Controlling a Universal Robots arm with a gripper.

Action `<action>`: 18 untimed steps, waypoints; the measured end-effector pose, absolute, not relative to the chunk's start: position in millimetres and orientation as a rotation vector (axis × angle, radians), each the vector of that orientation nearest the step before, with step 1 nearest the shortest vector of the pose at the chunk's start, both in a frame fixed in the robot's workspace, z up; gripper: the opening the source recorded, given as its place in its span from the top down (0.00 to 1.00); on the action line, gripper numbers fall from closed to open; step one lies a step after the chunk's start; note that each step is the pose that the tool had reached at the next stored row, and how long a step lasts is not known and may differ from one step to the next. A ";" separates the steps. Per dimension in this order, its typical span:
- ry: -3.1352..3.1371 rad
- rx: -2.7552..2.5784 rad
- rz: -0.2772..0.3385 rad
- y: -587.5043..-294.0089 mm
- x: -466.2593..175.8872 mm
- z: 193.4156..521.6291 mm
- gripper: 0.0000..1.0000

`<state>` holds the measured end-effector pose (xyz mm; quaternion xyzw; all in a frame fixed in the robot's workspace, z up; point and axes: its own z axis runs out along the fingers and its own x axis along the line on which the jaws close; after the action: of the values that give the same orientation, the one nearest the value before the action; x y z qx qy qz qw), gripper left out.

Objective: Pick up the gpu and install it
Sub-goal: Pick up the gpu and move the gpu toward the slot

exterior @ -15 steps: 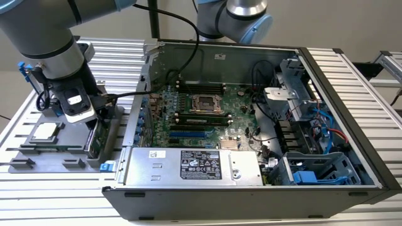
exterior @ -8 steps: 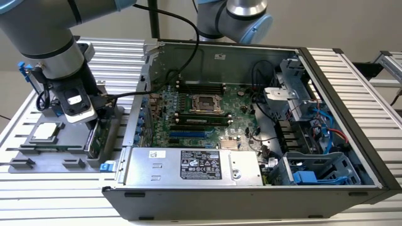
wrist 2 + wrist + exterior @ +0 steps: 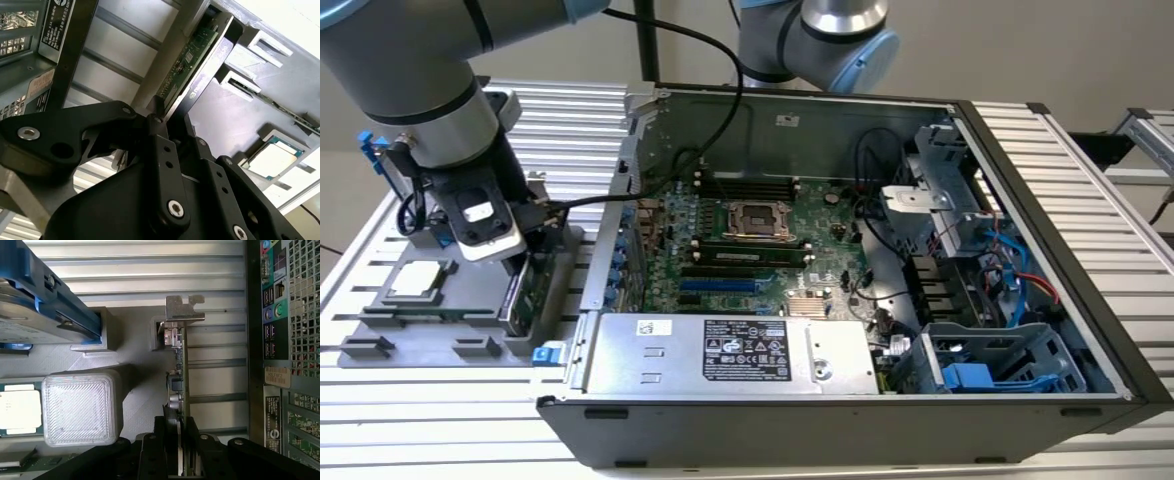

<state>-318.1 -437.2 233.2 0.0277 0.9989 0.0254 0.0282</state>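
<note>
The gpu (image 3: 516, 292) stands on its edge in a slot of the grey parts tray (image 3: 400, 325), at the exterior view's left, just outside the computer case. Its green board (image 3: 192, 57) and silver end bracket (image 3: 184, 308) show in the wrist views. My gripper (image 3: 507, 265) reaches down onto the card's upper edge. The black fingers (image 3: 167, 445) press on both faces of the gpu (image 3: 179, 372), so the gripper (image 3: 167, 117) is shut on it. The card's lower edge still sits in the tray.
The open computer case (image 3: 1041, 200) lies on the slatted table, with its motherboard (image 3: 747, 230) and power supply (image 3: 720, 350) exposed. A square CPU chip (image 3: 420, 280) and a blue-framed hard drive (image 3: 30, 305) rest on the tray. A second arm (image 3: 821, 40) stands behind the case.
</note>
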 end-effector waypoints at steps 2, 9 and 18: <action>3.083 0.085 0.078 -437.2 -318.0 233.2 1.00; 3.083 0.085 0.078 -437.2 -318.1 233.1 1.00; 3.083 0.085 0.078 -437.2 -318.1 233.0 1.00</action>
<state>-318.1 -437.2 233.0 0.0276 0.9989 0.0253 0.0282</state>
